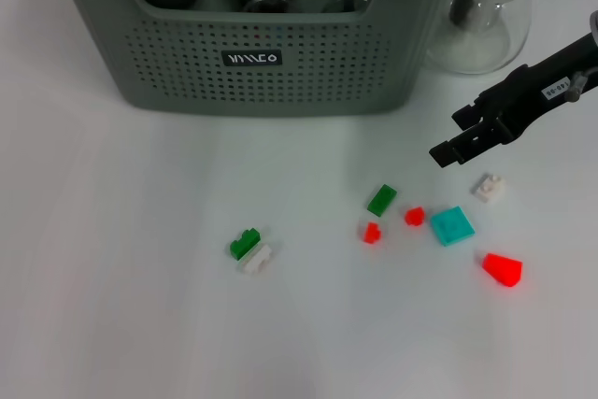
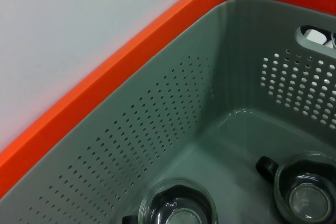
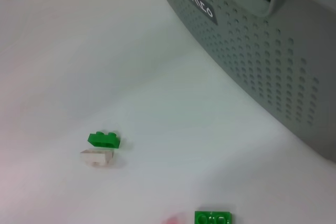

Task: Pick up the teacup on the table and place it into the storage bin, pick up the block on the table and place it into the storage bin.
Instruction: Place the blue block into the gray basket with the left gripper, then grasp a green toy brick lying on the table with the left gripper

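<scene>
The right gripper's fingers look wide open and empty, hovering above the blocks at right, nearest the white block. To do this well, keep them open, centre over one block, then drop straight down. The bin stands at the far side. The head and left wrist views show teacups already inside; the left gripper itself goes unseen.

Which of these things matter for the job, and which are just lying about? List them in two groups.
Belong to the job:
storage bin, with glass teacups already inside
loose blocks on the table: green block, teal block, red blocks, white block, green-and-white pair
right gripper, above the blocks

Just lying about:
glass teapot beside the bin
</scene>
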`<state>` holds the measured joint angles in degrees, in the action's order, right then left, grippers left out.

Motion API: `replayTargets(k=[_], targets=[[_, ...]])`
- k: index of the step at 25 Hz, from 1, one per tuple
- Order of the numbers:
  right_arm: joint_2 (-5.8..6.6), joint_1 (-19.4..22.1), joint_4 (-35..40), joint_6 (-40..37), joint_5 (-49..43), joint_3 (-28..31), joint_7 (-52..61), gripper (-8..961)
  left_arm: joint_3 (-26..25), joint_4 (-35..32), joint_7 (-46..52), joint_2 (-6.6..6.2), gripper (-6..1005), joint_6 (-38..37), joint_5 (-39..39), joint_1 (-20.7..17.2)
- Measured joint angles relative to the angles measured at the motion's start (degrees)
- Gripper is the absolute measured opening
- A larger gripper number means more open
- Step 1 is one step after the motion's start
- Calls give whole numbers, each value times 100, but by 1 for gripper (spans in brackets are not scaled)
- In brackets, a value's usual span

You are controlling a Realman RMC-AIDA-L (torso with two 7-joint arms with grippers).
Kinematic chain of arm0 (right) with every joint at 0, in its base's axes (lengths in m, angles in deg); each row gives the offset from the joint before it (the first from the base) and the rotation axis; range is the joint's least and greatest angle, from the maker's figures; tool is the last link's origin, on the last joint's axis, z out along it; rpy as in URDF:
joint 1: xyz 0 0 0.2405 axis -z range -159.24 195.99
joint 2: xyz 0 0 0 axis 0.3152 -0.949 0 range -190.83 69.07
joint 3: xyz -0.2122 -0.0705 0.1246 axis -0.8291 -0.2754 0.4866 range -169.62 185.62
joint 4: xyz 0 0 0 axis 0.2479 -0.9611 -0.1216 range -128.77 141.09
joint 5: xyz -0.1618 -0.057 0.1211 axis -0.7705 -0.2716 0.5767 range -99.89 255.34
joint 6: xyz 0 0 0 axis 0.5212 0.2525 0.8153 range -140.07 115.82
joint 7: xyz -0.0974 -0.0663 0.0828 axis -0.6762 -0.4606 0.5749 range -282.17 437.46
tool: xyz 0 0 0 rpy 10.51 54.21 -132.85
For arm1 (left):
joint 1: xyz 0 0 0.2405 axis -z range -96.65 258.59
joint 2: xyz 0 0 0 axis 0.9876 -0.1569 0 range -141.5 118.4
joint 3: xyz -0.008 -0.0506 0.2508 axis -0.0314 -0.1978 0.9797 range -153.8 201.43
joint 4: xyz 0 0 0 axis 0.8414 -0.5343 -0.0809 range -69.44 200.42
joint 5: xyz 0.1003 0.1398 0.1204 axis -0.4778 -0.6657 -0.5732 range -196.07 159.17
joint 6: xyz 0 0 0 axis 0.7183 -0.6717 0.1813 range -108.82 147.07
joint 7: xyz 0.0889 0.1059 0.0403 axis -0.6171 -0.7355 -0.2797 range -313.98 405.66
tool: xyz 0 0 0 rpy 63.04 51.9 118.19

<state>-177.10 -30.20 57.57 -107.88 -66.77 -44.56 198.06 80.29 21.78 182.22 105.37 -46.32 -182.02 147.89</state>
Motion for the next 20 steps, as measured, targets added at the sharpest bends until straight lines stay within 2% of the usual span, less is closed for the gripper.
replayTargets(k=[4, 8, 11, 15, 18, 20], targets=[[0, 3, 0, -1, 0, 0, -15, 816, -50, -186, -27, 3, 733, -81, 72, -93], [5, 6, 0, 6, 0, 0, -33, 816, -186, -1097, -191, 6, 733, -690, 624, -450], [19, 8, 0, 9, 2, 0, -41, 816, -444, -2382, -702, 6, 734, -2031, 1880, -1030], [42, 22, 0, 14, 1, 7, -43, 816, -602, -3613, -1359, 9, 734, -3601, 3107, -1615], [50, 24, 0, 22, 1, 18, -44, 815, -627, -4287, -1738, 136, 735, -4635, 3585, -1940], [49, 30, 0, 19, 0, 27, -43, 814, -426, -4612, -1918, 249, 735, -5053, 3616, -2172]])
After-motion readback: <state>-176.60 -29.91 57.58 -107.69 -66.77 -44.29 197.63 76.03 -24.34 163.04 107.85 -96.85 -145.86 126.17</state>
